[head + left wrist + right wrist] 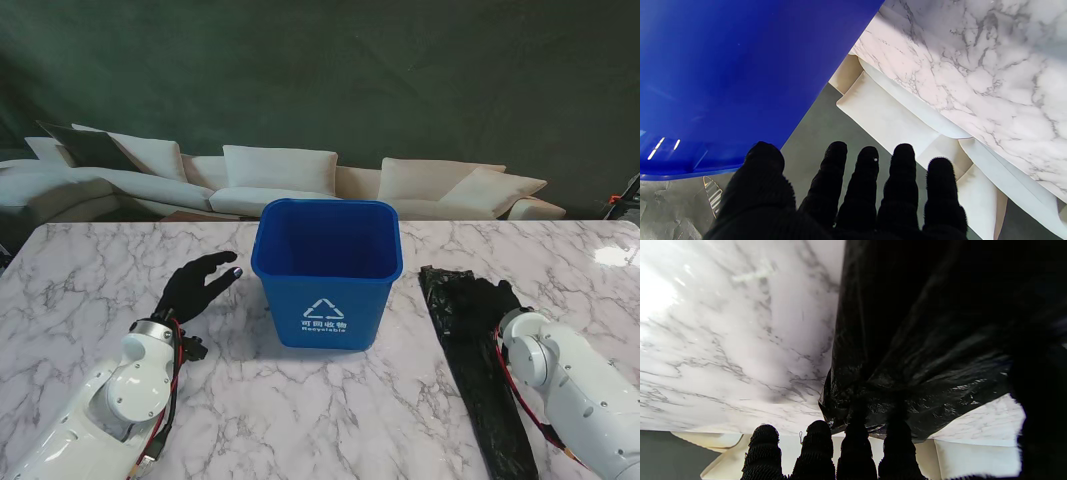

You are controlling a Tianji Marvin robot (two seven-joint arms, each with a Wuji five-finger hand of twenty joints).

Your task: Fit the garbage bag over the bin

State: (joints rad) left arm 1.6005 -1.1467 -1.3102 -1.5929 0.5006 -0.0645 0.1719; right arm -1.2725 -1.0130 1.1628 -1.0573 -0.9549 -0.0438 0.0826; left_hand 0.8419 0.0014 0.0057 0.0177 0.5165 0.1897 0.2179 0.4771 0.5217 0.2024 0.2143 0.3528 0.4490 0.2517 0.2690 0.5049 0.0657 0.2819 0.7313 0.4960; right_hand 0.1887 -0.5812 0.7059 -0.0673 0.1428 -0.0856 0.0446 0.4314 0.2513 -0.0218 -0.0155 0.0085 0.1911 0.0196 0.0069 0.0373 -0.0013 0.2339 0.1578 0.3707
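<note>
The right robot hand (492,297) rests flat on the far end of a black garbage bag (478,372) lying in a strip on the marble bench (80,290), fingers spread, not yet gripping. The left robot hand (197,283) hovers spread and empty, the blue bin (326,270) just beside its fingertips. This looks like the pickup step; next, the right fingers likely must pinch the bag's edge and lift.

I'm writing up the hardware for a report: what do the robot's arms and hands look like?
Both arms have glossy white rounded shells with bundled red and black cables running along them. The left hand and right hand are five-fingered and covered in black knitted gloves with a ribbed texture on the fingers.
</note>
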